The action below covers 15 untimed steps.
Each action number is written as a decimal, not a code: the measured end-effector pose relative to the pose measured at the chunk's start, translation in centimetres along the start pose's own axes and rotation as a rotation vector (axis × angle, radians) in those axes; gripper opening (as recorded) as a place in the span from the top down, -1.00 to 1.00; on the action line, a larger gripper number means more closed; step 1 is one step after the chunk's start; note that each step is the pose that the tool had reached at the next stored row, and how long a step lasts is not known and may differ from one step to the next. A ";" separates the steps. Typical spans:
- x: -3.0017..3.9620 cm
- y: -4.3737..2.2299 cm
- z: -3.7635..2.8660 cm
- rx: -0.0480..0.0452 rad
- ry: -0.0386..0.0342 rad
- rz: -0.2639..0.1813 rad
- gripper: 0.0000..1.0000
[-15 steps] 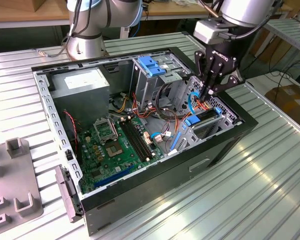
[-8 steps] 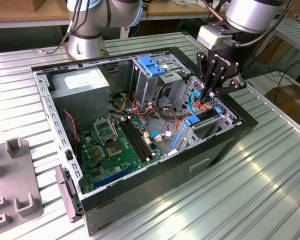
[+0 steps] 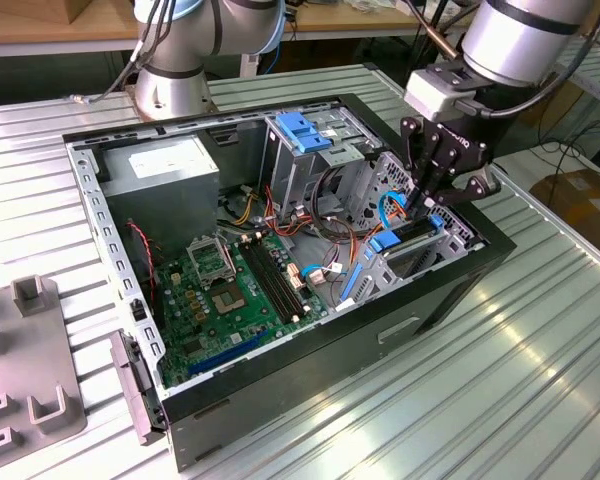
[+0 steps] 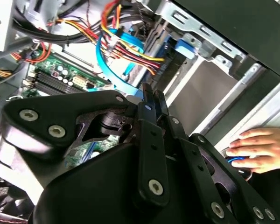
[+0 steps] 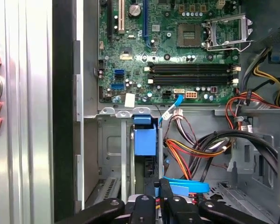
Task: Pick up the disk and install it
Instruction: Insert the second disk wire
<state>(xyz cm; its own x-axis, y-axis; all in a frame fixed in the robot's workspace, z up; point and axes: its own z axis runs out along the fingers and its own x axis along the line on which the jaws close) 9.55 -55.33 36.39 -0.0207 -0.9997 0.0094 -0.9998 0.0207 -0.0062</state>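
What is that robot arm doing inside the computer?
The gripper is reaching down into the open computer case, at the drive bay on the exterior view's right. Its fingers are nearly closed beside the disk, a grey drive with blue rails, which stands on edge in the bay. In the second wrist view, a person's hand rests outside the case.

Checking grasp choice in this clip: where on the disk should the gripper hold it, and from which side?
Probably its upper edge, from above. The disk stands nearly on edge in the drive bay, so bay walls cover its flat faces. The gripper sits right at that edge.
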 end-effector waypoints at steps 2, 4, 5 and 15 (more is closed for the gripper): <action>0.31 0.04 0.11 0.0092 -0.0014 0.000 0.67; 0.34 0.17 0.21 0.0226 -0.0034 0.000 0.67; 0.34 0.26 0.27 0.0323 -0.0050 -0.001 0.67; 0.36 0.57 0.83 0.0434 -0.0209 0.006 0.67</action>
<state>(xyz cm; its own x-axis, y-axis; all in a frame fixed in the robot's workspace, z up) 8.97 -55.69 35.56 -0.0262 -0.9996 -0.0116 -0.9984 0.0268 -0.0496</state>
